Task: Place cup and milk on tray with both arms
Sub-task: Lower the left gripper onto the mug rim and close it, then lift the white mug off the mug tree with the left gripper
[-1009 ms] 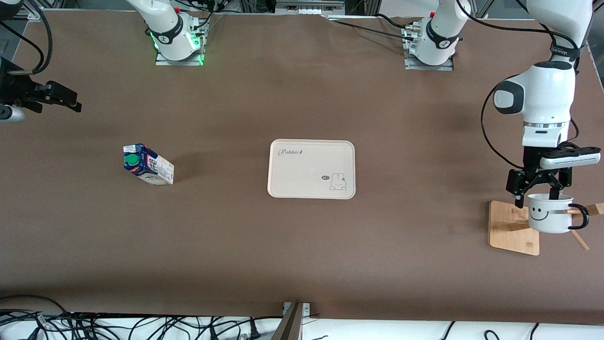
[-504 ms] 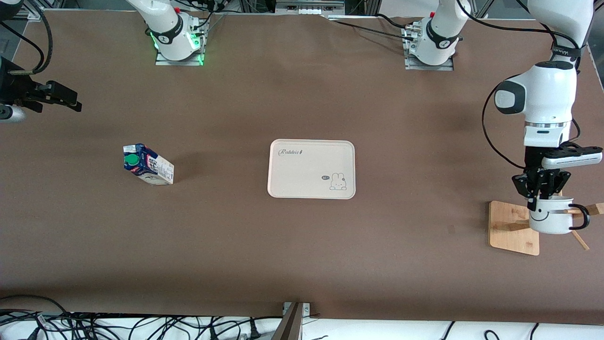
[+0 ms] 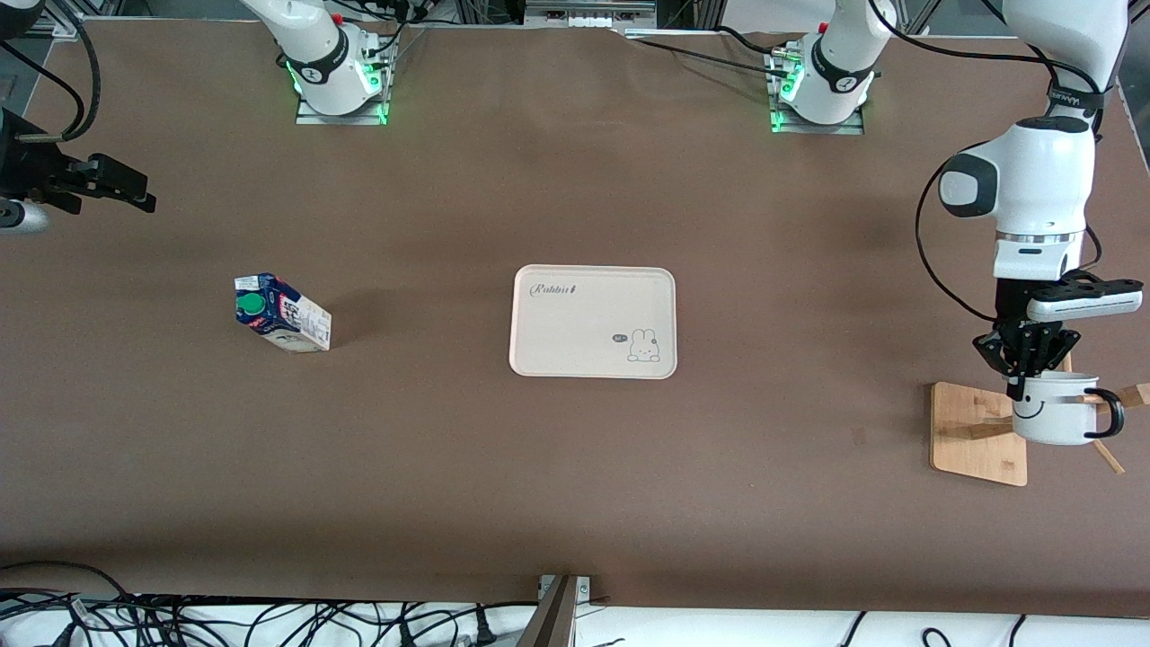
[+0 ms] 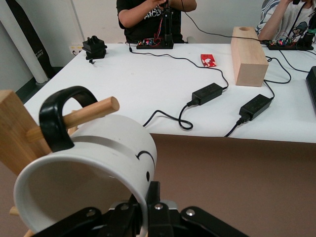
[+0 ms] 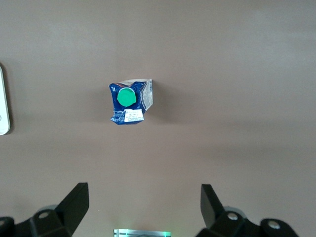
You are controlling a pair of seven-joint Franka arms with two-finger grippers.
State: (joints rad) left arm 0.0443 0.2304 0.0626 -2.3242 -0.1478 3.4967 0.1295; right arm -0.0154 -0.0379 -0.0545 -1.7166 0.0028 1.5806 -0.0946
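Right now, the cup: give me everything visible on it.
The cup is a white mug, glossy like ceramic or enamel, with a black smiley face on its side and a black loop handle. It hangs tilted on a wooden peg of the bamboo rack at the left arm's end of the table, the peg running through the handle. Its open mouth shows it empty. The left gripper is shut on its rim, one finger inside the wall, one outside. Nothing else touches it.

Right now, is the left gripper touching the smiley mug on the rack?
Touching. In the left wrist view the left gripper is shut on the white mug's rim, one finger inside and one outside; the handle hangs on the wooden peg.
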